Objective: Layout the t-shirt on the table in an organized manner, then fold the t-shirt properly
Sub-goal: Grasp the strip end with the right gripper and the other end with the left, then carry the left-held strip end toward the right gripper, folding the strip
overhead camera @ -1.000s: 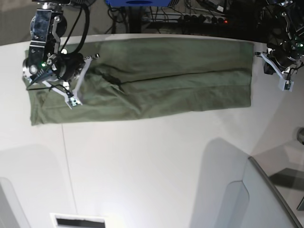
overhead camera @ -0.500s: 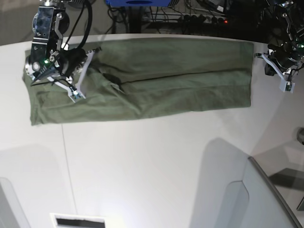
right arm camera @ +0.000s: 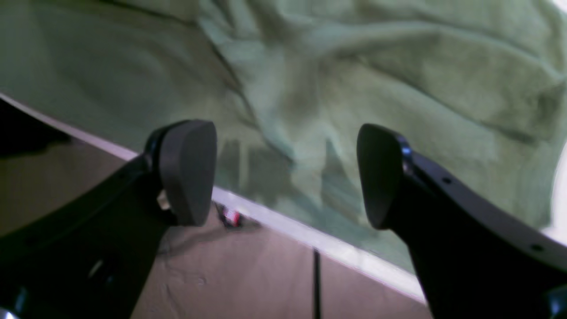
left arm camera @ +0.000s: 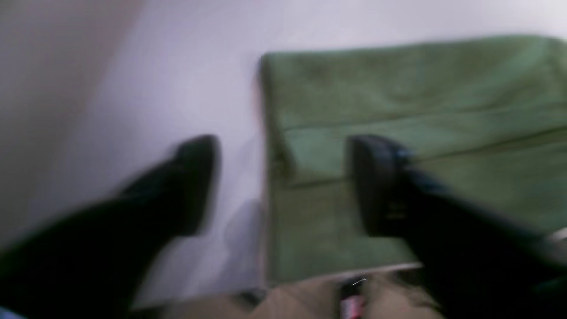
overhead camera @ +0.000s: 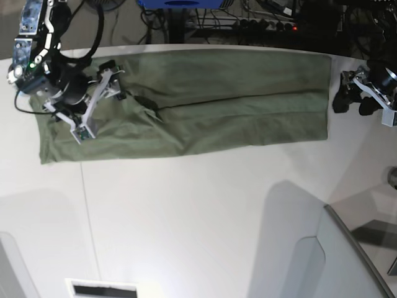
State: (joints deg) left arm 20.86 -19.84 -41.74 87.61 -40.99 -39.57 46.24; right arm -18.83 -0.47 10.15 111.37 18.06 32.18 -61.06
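The white table point(overhead camera: 198, 211) carries the olive t-shirt point(overhead camera: 205, 105), folded into a long band near its far edge.

I had wide bare worktop point(overhead camera: 186, 211) in front of the t-shirt point(overhead camera: 205, 102) to pass through. A grey angled panel point(overhead camera: 322, 261) blocked the near corner on the left arm's side; cables point(overhead camera: 260, 22) crowded behind the far edge.
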